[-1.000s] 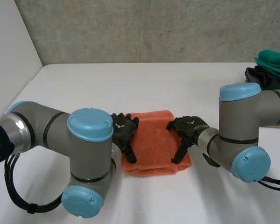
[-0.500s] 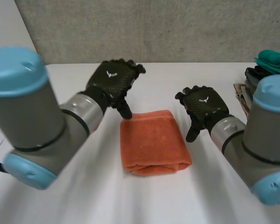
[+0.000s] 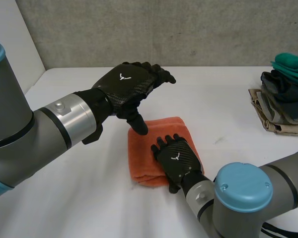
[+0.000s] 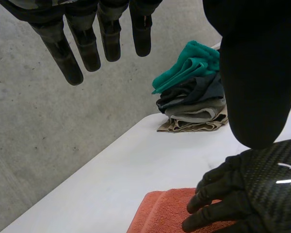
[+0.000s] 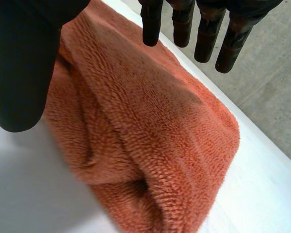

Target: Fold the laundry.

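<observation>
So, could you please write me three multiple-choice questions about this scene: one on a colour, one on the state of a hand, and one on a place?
1. The top cloth on the pile of clothes is:
A red
B teal
C white

2. The left hand is:
A open, up in the air
B shut, holding nothing
C shut on a cloth

3. The right hand is:
A on the pile of clothes
B over the orange towel
C clasping the left hand

Answers:
1 B: in the head view a teal cloth lies on top of the pile.
2 A: in the left wrist view its fingers are straight and hold nothing.
3 B: in the right wrist view the towel lies under its palm.
</observation>
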